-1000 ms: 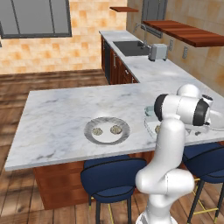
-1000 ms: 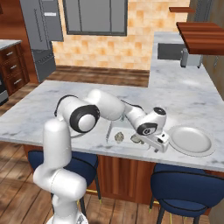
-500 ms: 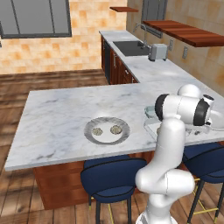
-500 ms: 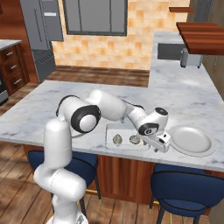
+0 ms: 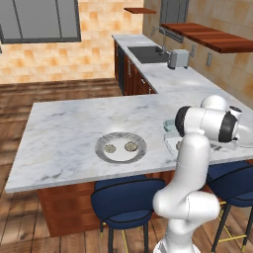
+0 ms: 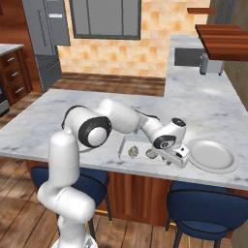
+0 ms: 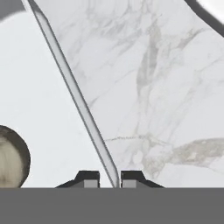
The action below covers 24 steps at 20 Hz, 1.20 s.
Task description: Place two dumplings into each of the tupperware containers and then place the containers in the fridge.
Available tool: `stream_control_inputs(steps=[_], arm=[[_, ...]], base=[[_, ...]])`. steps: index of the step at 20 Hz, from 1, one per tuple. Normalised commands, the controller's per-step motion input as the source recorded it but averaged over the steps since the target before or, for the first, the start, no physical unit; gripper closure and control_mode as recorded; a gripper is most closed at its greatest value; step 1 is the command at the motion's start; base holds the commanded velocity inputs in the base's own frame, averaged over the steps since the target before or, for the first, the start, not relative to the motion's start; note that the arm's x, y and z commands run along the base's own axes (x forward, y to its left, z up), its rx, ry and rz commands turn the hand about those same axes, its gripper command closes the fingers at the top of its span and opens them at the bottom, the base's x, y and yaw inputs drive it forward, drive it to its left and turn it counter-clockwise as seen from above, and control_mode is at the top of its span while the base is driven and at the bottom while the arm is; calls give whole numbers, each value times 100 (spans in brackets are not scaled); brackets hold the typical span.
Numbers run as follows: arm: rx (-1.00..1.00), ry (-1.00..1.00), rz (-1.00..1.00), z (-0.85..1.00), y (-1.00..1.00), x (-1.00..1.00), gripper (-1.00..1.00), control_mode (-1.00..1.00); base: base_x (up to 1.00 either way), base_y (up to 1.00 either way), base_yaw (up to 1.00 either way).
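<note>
The pincer point(image 7: 109, 179) has clamped shut on the rim of the see-through tub point(image 6: 127, 145), its fingers point(image 7: 87, 178) now pinching the thin wall between them. That tub sits near the counter's point(image 6: 97, 104) front edge with two dumplings point(image 6: 133, 153) inside, just left of the pincer. A round grey plate point(image 6: 211, 155) lies beside it to the right.

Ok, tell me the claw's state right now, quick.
Claw: shut on the rim of the see-through container.
</note>
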Motion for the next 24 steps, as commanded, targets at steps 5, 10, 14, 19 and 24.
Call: stream_control_inputs(steps=[5, 10, 14, 19, 24], arm=[[0, 0, -11, 68, 0, -23, 100, -100], [0, 1, -21, 84, 36, -52, 100, -100], [-1, 0, -30, 69, 93, -57, 100, -100], [0, 5, -39, 50, 100, -54, 100, -100], [0, 9, -43, 58, 100, -32, 100, -100]], base=[[0, 0, 0], [0, 0, 0], [0, 0, 0], [0, 0, 0], [0, 0, 0]])
